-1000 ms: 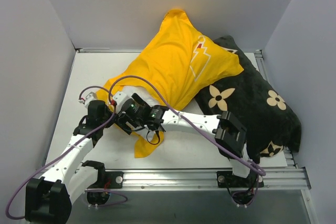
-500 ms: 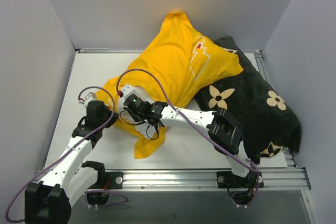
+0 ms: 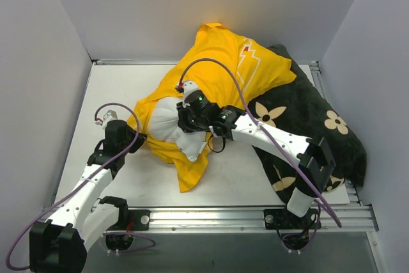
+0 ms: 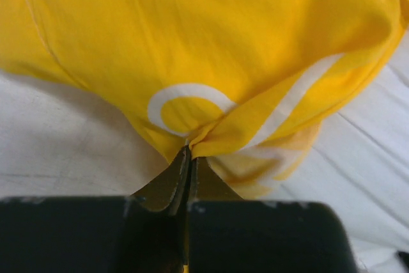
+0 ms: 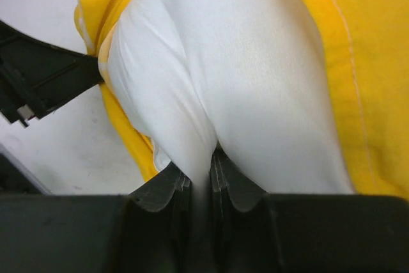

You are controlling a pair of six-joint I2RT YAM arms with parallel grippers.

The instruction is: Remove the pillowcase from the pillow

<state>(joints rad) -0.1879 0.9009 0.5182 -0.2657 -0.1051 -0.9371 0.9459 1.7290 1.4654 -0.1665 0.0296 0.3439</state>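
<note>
The bright yellow pillowcase (image 3: 223, 75) lies in the middle of the table with its open end toward the left. The white pillow (image 3: 163, 123) bulges out of that opening. My left gripper (image 3: 132, 134) is shut on a bunched edge of the pillowcase (image 4: 211, 43), its fingertips (image 4: 190, 153) pinching the yellow fabric. My right gripper (image 3: 183, 119) is shut on a fold of the pillow (image 5: 255, 62), with white cloth squeezed between its fingers (image 5: 206, 161). Yellow pillowcase (image 5: 364, 49) frames the pillow on both sides in the right wrist view.
A black pillow with tan flowers (image 3: 319, 129) lies at the right, under the right arm. White walls close in the back and both sides. A metal rail (image 3: 243, 212) runs along the near edge. The left gripper's black body (image 5: 38, 84) shows in the right wrist view.
My right gripper has shut on the white pillow and moved back and to the right with it. More white pillow now shows outside the yellow case. The left gripper stays put, holding.
</note>
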